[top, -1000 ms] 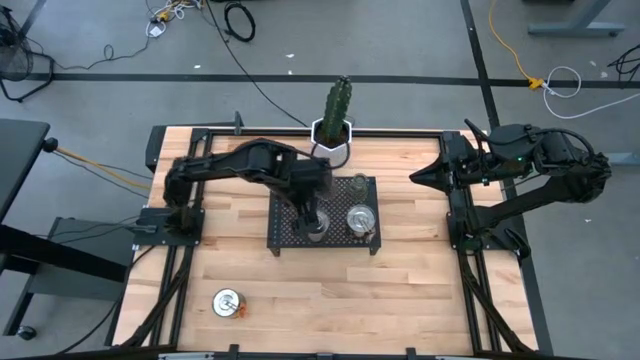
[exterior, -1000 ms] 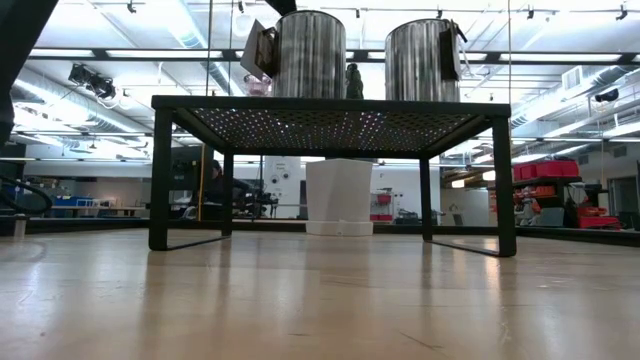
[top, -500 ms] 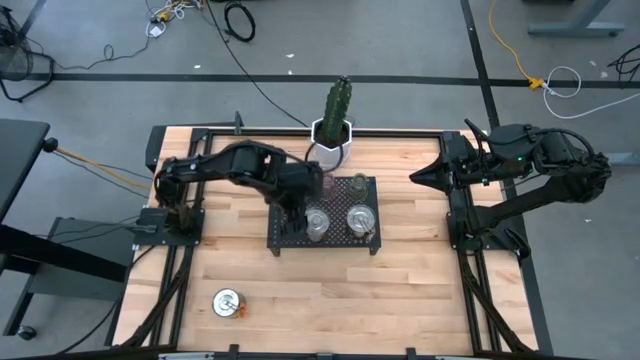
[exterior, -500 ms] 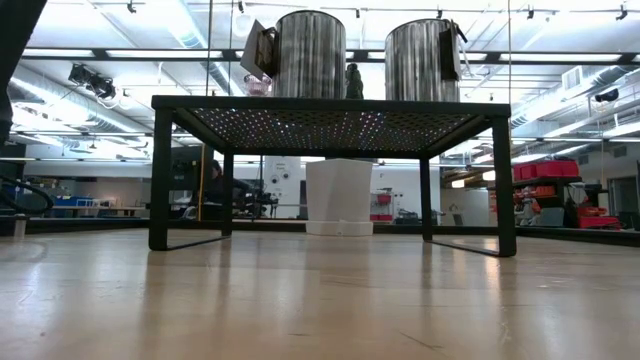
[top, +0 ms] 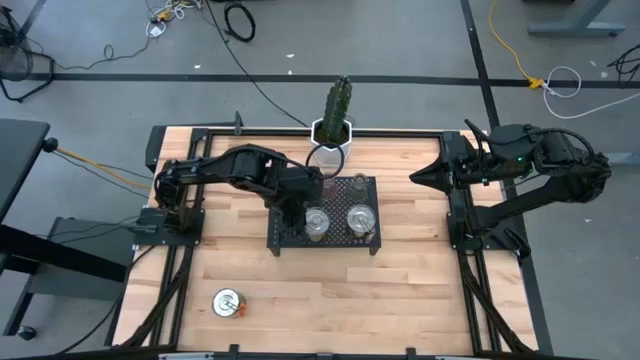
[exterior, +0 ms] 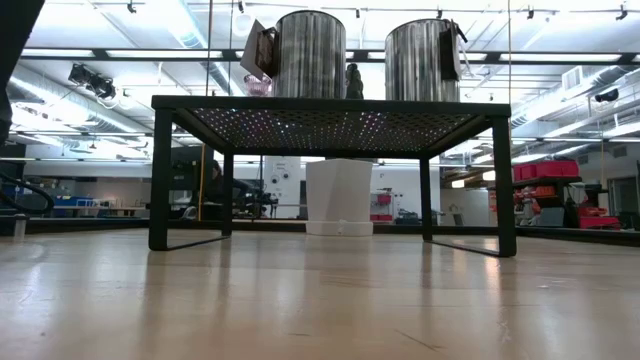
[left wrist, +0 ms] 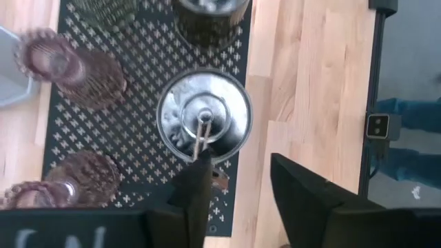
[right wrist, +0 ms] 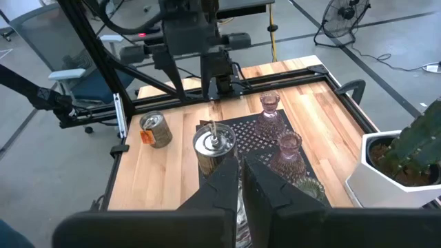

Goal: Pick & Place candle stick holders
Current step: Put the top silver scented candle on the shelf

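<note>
The left arm is still over the tray point(top: 278, 243). The left gripper point(left wrist: 238, 184) is close to the near silver holder point(top: 317, 222). Its two fingers are a bit apart, and there is nothing between them. The hand is empty.

That near silver holder stands on the tray, just beside the gripper tip. A second silver holder point(top: 361, 221) stands next to it. Small pink glass cups point(left wrist: 69, 65) stand on the tray too.

The last silver holder point(top: 229, 302) is not on the tray. It sits alone on the table point(top: 400, 290), near the front edge on the left side. From the left gripper it lies toward the front and a little more to the left, well apart from the tray. From above I see its round top, so I think it stands up straight and a grab from above may work.

The left arm is much nearer to it. The right gripper point(top: 420, 176) waits at the far right edge, pinched together and holding nothing.
</note>
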`<state>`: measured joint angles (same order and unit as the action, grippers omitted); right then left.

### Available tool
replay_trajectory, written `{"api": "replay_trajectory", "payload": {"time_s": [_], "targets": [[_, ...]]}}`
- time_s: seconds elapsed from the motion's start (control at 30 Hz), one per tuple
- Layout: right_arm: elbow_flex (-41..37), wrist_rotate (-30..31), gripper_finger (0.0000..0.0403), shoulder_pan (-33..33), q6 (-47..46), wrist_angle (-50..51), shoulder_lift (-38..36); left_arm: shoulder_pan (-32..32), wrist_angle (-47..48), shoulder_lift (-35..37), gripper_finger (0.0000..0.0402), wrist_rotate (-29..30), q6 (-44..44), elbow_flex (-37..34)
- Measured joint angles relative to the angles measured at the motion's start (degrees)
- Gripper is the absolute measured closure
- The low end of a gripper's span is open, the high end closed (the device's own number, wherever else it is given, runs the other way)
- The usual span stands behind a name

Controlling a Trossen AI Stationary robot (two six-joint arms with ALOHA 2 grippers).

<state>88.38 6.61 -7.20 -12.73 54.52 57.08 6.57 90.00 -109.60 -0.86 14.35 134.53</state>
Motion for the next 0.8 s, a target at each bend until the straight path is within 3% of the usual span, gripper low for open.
{"api": "replay_trajectory", "payload": {"time_s": [0.23,0.53,0.8], "targets": [[0.0,0.0,0.0380,0.0,0.0,0.0,0.0,0.0,0.0,-0.2,0.0317,-4.8,0.5,-1.9],[0.0,0.0,0.0380,0.0,0.0,0.0,0.0,0.0,0.0,-0.2,0.0394,-4.9,2.9,-1.9],[0.0,0.0,0.0380,0.0,0.0,0.0,0.0,-0.4,0.0,-0.2,0.0398,-5.9,4.9,-1.9]]}}
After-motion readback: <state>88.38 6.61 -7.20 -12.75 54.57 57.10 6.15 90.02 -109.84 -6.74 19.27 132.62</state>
